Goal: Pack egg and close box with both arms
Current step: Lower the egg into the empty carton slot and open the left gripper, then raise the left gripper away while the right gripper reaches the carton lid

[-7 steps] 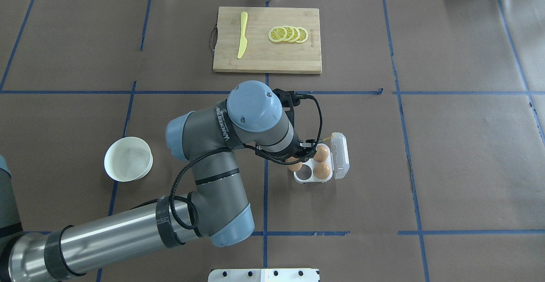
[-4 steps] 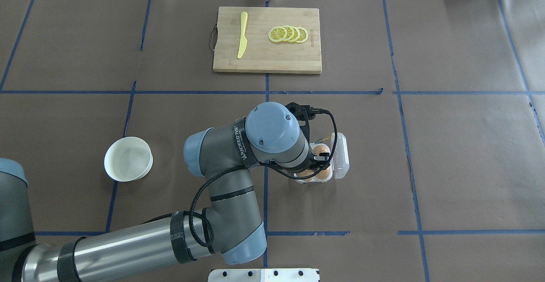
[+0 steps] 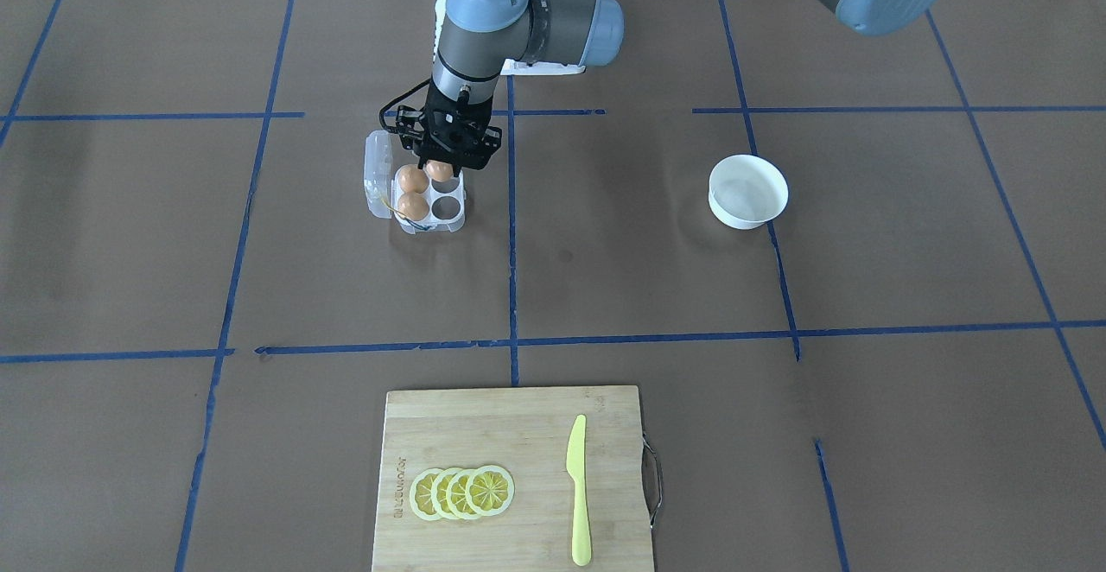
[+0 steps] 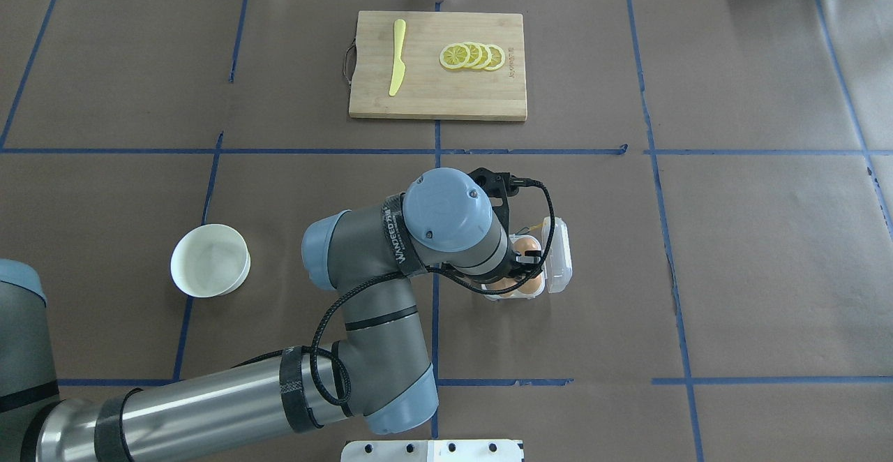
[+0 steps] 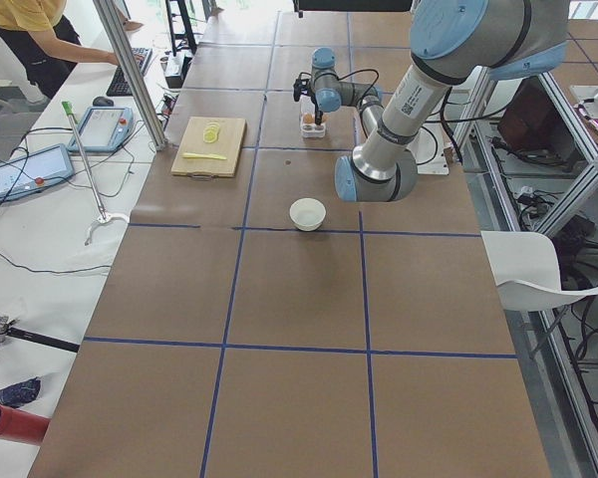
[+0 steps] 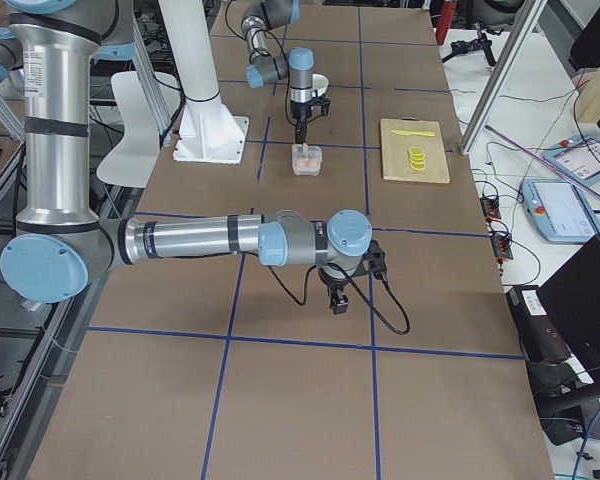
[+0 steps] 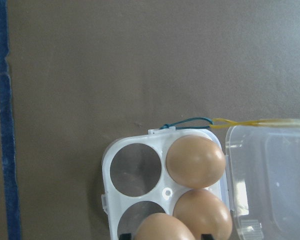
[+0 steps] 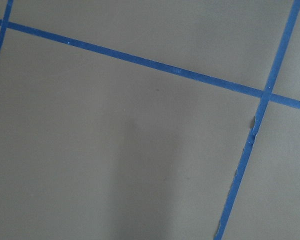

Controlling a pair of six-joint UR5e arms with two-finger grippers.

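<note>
Egg [image 7: 162, 227] is gripped by the closed left gripper [image 3: 441, 166], just above the box's [image 7: 166, 192] empty left cup nearer the robot; a straight descent is judged needed.

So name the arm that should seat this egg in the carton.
Left. The left tool holds the egg just above the box, lid open; the right tool hangs far from it.

Left arm [image 4: 380, 294] angled down, fingers [image 3: 456, 162] gripping egg [image 3: 440, 172] (right arm [image 6: 195, 238] outstretched)
</note>
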